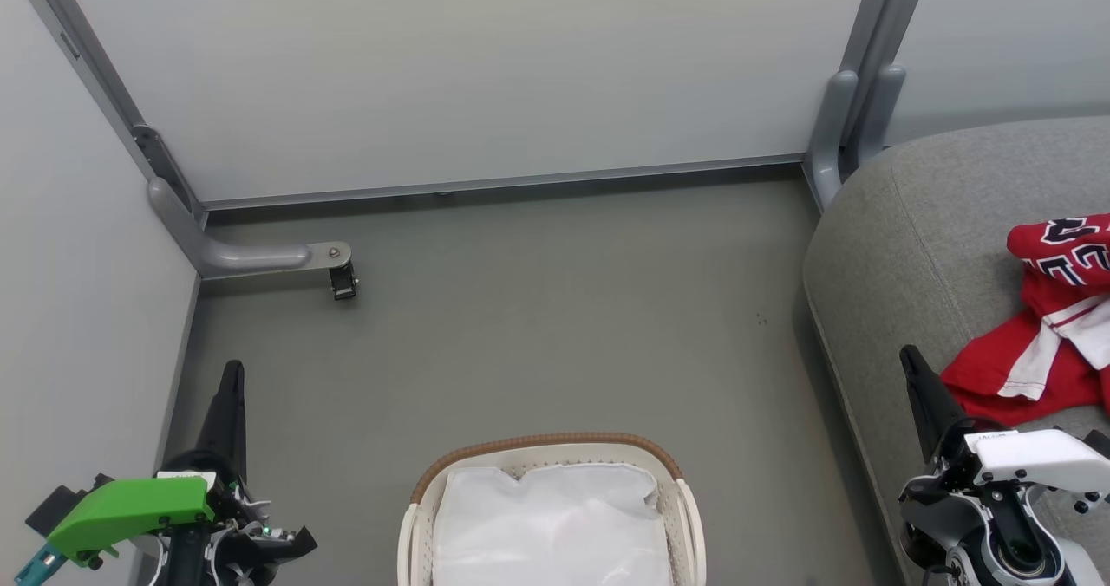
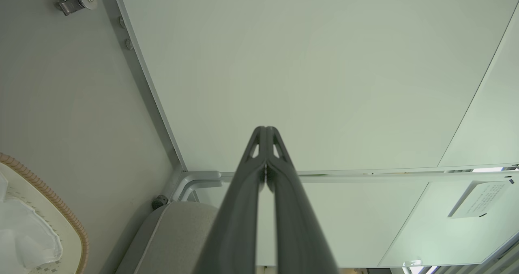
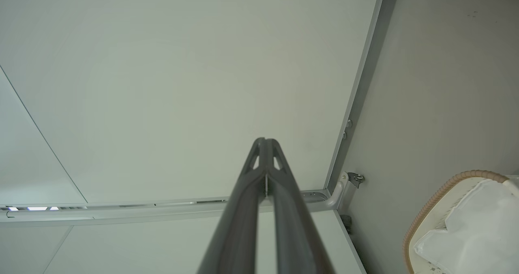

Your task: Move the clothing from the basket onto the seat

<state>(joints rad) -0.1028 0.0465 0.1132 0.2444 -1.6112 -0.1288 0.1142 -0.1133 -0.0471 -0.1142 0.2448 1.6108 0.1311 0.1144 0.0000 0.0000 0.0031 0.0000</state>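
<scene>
Fingers [image 2: 243, 209] of the left gripper [image 1: 232, 369] and right gripper [image 1: 907, 354] sit closed and empty; the clothing [image 1: 1041, 343] lies near the seat [image 1: 902, 222] edge, where the right gripper, swinging, could drag it off.

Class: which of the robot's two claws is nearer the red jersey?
The right claw, on the white wrist, beside the red jersey on the sofa cushion; the left claw, green-wristed, stands far across the basket.

Clothing [image 1: 984, 374] on seat [image 1: 902, 248]; basket [image 1: 546, 440] on floor [image 1: 555, 309]
</scene>
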